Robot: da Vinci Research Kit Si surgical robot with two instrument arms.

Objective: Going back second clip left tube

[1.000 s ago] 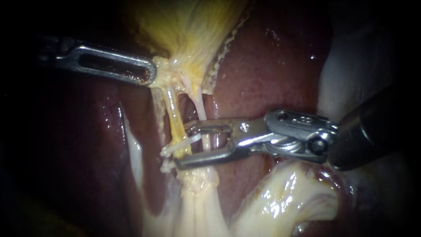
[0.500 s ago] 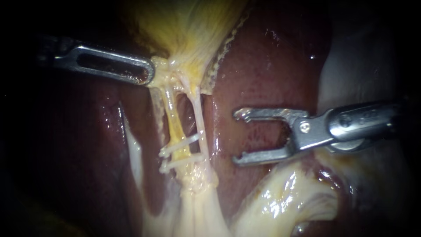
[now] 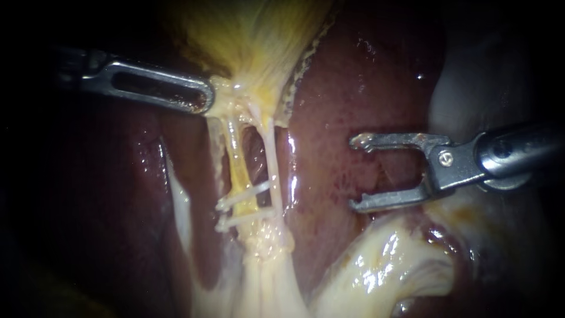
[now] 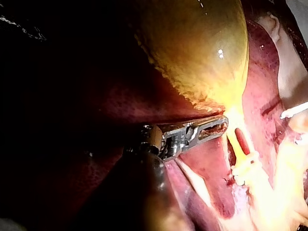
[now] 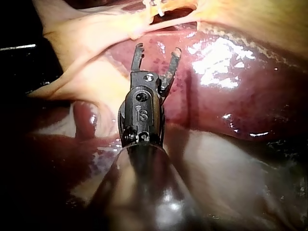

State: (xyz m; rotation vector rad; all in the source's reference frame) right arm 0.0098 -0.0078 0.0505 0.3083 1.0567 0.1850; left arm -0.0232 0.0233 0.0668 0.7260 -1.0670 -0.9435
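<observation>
Both clips sit on the left tube (image 3: 237,171); the right instrument (image 3: 355,174) hangs beside it, jaws spread and empty

The left tube runs taut from the gallbladder (image 3: 259,41) down to the pale tissue below. The upper clip (image 3: 247,193) and the lower clip (image 3: 244,218) cross it low down, one just under the other, with bare tube above them. The right tube (image 3: 272,165) lies just beside it. The right instrument stands well apart from both tubes, over the liver (image 3: 353,82), its mouth facing them and touching nothing, which I judge leaves the clips in plain sight for a check. The left instrument (image 3: 205,100) has its jaws pressed together on the gallbladder at its neck, pulling it sideways; that pull seems to be what keeps the tubes stretched and separated
</observation>
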